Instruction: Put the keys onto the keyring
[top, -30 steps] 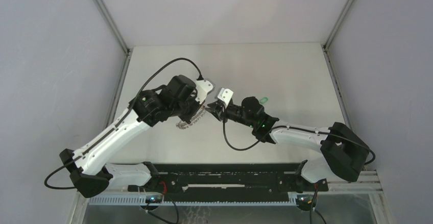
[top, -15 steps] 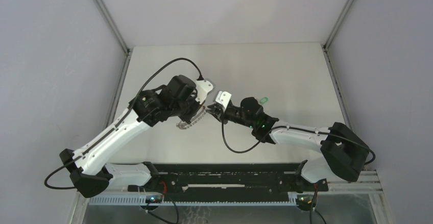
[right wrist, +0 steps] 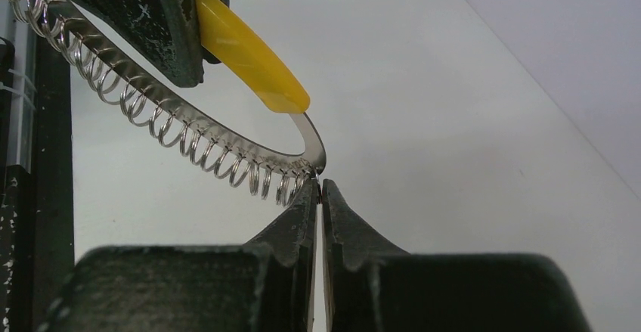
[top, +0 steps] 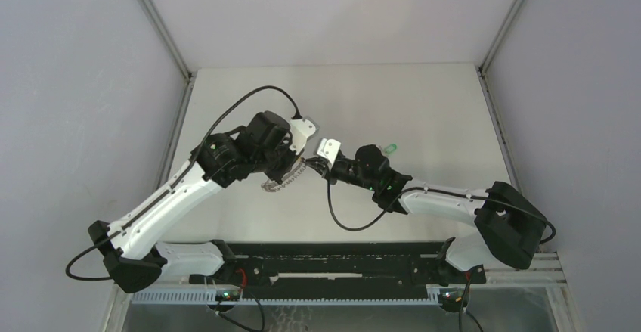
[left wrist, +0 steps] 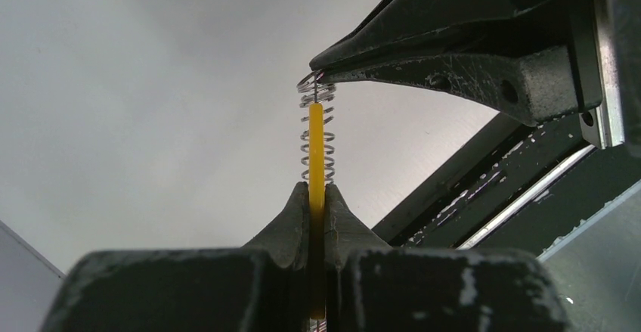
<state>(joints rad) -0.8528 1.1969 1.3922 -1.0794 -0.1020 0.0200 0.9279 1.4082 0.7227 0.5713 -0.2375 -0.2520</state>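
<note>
Yellow bit of keyring (left wrist: 316, 131) clamped in left gripper (left wrist: 316, 190); right gripper (right wrist: 319, 188) shut w/ tips touching ring's metal end, straight ahead.

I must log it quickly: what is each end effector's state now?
Left end effector: closed on the yellow part of the keyring.
Right end effector: closed at the keyring's coiled end; grip unclear.

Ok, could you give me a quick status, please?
Left claw shut on keyring, yellow section. Right claw shut at its coiled end, grip unclear. Green key on table, not yet threaded. Nothing in the way.
</note>
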